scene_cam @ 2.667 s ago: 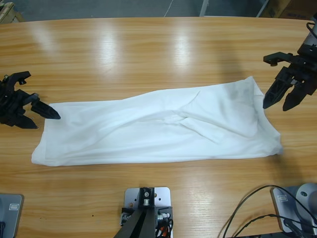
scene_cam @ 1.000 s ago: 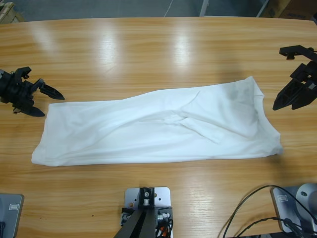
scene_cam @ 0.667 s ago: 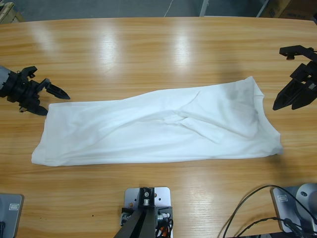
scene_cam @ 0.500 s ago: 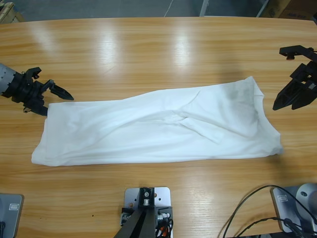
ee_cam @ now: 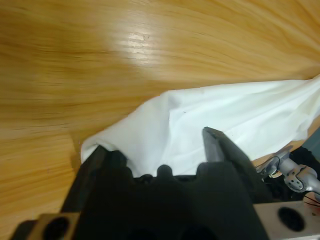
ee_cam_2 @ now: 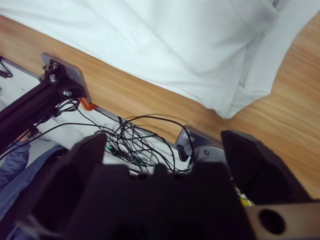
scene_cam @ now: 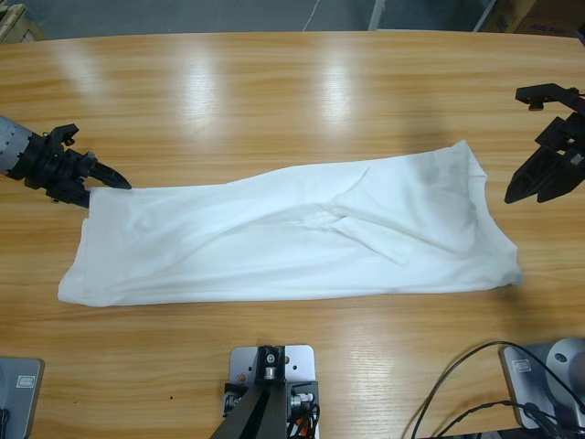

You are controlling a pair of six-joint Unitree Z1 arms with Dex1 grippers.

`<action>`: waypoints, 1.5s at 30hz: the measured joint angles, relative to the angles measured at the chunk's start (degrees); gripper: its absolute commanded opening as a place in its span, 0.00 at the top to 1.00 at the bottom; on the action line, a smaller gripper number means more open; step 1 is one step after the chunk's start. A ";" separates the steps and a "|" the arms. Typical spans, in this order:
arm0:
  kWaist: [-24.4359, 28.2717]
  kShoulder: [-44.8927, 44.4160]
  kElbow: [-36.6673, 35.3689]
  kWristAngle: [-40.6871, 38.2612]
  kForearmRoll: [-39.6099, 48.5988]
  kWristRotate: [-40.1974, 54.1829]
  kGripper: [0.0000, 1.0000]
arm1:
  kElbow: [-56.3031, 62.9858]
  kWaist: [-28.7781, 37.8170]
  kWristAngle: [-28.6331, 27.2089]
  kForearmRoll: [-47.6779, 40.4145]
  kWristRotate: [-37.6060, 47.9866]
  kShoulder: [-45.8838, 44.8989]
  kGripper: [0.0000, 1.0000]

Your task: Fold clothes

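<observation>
1. High view: the shirt (scene_cam: 292,233) lay flat on the table (scene_cam: 274,101) as a long folded band, running from lower left up to the right. The left gripper (scene_cam: 91,181) sat at the shirt's upper left corner, its jaws parted, the tips at the cloth edge. The right gripper (scene_cam: 539,178) hung off the shirt's right end, clear of the cloth, jaws apart.
2. Left wrist view: the shirt's corner (ee_cam: 150,130) lay between the open jaws of the left gripper (ee_cam: 155,150); whether they touched it I cannot tell.
3. Right wrist view: the right gripper (ee_cam_2: 165,150) stood wide open and held nothing. The shirt (ee_cam_2: 165,45) lay beyond it, with cables (ee_cam_2: 135,140) past the table edge.
</observation>
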 measured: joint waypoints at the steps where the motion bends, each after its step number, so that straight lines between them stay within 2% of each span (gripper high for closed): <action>1: 0.00 0.00 0.00 0.00 0.00 0.00 1.00 | 0.00 0.00 -0.06 0.00 0.00 0.00 0.65; 3: 0.00 0.00 0.00 0.00 -0.01 0.00 1.00 | 0.00 0.00 -0.21 0.00 0.00 0.00 0.67; 4: 0.00 0.00 0.00 0.01 -0.01 0.00 1.00 | 0.00 0.00 -0.30 0.00 0.00 0.00 0.78; 6: 0.00 0.00 0.00 0.01 -0.01 0.00 1.00 | 0.00 0.00 -0.54 0.00 0.00 0.01 0.82; 8: 0.09 0.00 0.00 0.01 -0.01 0.00 1.00 | 0.00 0.00 -0.79 0.00 0.00 0.11 0.89; 19: 7.33 0.00 -0.03 0.53 -0.05 0.12 1.00 | 0.00 0.00 -1.26 -0.01 0.00 0.47 0.89; 26: 7.68 1.66 -2.78 0.13 -0.05 2.07 1.00 | -0.04 0.00 -1.42 -0.06 0.01 0.89 0.89; 34: 7.70 5.33 -10.21 -0.18 0.37 2.21 1.00 | -1.66 0.00 -1.60 -0.07 0.51 1.31 0.87; 35: 7.70 5.79 -11.01 -0.18 0.53 2.21 1.00 | -1.67 0.00 -1.60 -0.12 0.51 1.42 0.75; 37: 7.70 6.90 -12.71 -0.18 0.95 2.21 1.00 | -1.67 0.00 -1.60 -0.40 0.52 1.69 0.37; 39: 7.71 7.61 -13.63 -0.18 1.35 2.22 1.00 | -1.67 0.00 -1.60 -0.70 0.52 2.17 0.18; 41: 7.77 8.11 -14.11 -0.18 1.58 2.40 1.00 | -1.26 0.00 -0.58 -1.61 0.55 2.51 0.11; 45: 7.82 9.15 -14.34 -0.18 1.87 2.91 1.00 | 1.73 0.01 3.67 -5.42 0.62 2.81 0.09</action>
